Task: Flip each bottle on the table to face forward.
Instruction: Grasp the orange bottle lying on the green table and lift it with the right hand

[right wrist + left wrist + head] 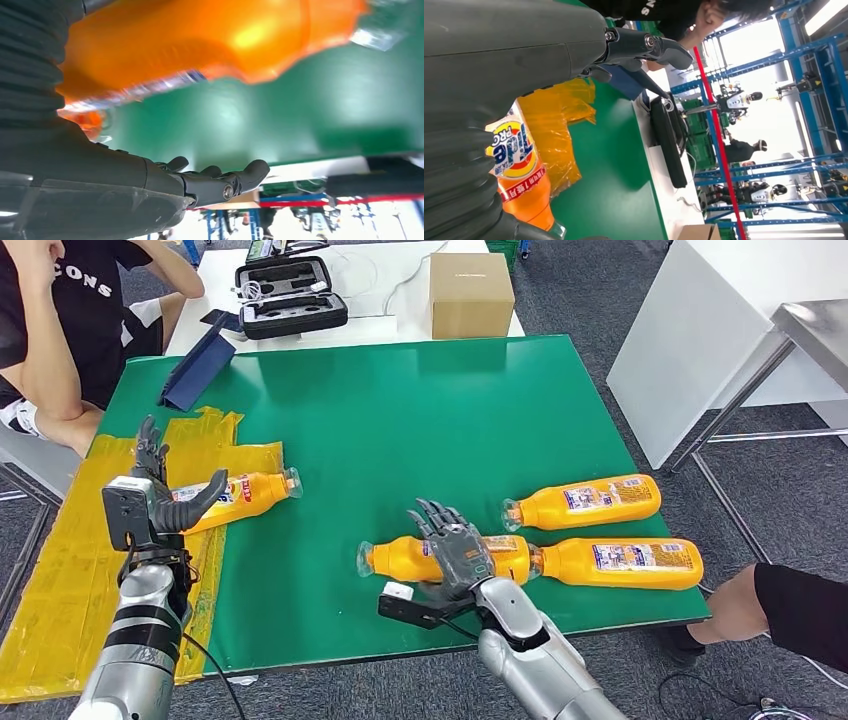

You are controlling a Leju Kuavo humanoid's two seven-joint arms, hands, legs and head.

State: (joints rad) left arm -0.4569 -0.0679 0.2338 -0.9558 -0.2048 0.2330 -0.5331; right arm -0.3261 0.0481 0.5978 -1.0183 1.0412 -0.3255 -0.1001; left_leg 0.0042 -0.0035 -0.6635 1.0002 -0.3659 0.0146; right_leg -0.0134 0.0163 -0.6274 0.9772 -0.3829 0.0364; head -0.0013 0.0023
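Four orange bottles lie on their sides on the green table (400, 410). The left bottle (240, 495) rests partly on yellow plastic, cap pointing right. My left hand (160, 490) stands at its base end, fingers up and apart, thumb stretched over the bottle; the left wrist view has its Tide label (519, 170) under my palm and the thumb (644, 45) clear of it. My right hand (455, 545) hovers spread over the middle bottle (400, 558), whose orange body (200, 40) lies close to the palm. Two more bottles (585, 502) (620, 563) lie to the right.
A yellow plastic sheet (60, 570) covers the table's left edge. A blue folder (195, 370) lies at the back left. A black case (290, 295) and cardboard box (470, 290) sit on a white table behind. One person sits at back left (60, 330); another's leg shows at right.
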